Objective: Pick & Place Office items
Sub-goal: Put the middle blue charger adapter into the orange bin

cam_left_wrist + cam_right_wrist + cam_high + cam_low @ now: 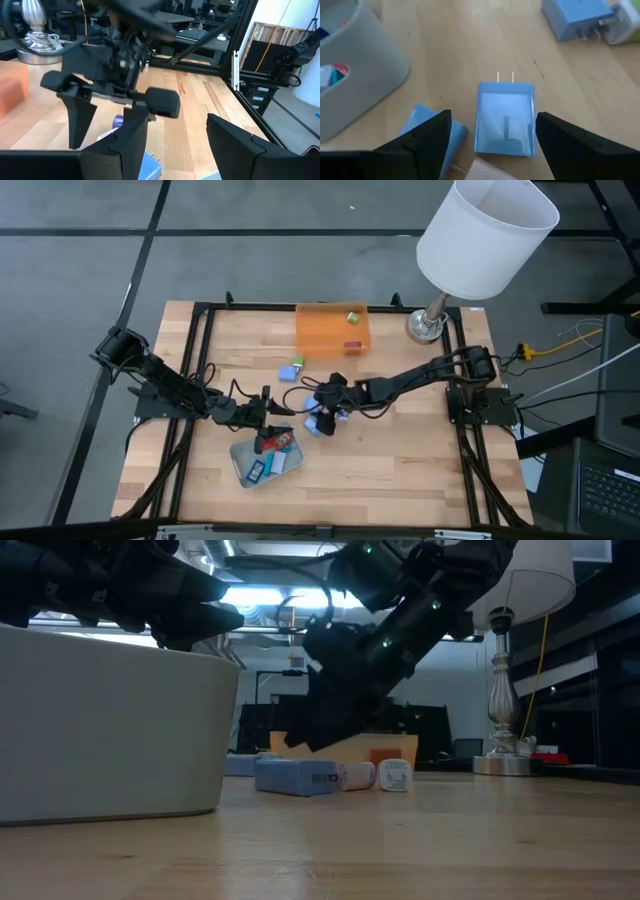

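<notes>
Small office items lie mid-table: a blue plug block (505, 117), a second blue block (422, 125) and a pink piece (485, 170) beside it, and farther off a blue and a white block (575, 20). My right gripper (494, 117) is open and hovers low over them (325, 415), one finger on each side of the blue plug block, not touching it. My left gripper (177, 125) is open and holds nothing. It hangs over the pale grey tray (240, 455), where blue and red pieces lie (275, 460).
The orange tray (310, 330) at the table's far side holds a green and a red piece. One blue piece (290, 368) lies in front of it. A lamp (485, 235) stands at the far right corner. In the low view the grey tray wall (110, 720) fills the left.
</notes>
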You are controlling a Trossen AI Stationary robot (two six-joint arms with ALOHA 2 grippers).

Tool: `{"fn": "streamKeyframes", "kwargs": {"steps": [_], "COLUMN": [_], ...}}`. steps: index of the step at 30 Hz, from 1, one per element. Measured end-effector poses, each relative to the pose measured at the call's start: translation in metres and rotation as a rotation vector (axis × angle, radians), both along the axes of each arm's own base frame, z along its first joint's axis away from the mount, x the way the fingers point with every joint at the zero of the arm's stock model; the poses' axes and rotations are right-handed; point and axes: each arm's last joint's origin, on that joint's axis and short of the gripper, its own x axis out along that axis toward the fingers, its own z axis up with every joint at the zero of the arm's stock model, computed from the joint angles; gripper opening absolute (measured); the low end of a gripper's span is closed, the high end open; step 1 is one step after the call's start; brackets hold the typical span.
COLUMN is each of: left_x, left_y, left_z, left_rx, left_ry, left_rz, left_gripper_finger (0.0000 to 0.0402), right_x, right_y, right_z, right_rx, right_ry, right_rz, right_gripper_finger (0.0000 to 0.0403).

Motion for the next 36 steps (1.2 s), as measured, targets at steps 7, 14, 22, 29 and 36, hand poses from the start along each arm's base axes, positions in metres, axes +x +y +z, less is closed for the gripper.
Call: {"fn": "streamKeyframes", "kwargs": {"steps": [7,14,22,29,36], "left_x": [0.000,0.000,0.000,0.000,0.000], "left_y": [0.000,0.000,0.000,0.000,0.000], "left_z": [0.000,0.000,0.000,-0.002,-0.002], "left_rx": [-0.003,-0.003,0.000,0.005,0.001], "left_ry": [-0.004,-0.004,0.003,0.017,0.020], "left_rz": [0.000,-0.001,-0.002,-0.003,-0.002], "left_gripper_finger": [0.0198,0.0198,0.0198,0.0198,0.0198], "right_x": [0.009,0.010,0.008,0.006,0.006], "right_y": [0.000,-0.008,-0.030,-0.041,-0.042], "right_z": [-0.027,-0.031,-0.037,-0.037,-0.037], "right_rx": [0.055,0.070,0.020,0.026,0.018], "right_ry": [-0.002,0.002,0.057,0.080,0.074], "right_rz": [-0.019,-0.045,-0.040,-0.045,-0.089], "right_gripper_finger": [0.0286,0.0286,0.0286,0.0286,0.0251]}}
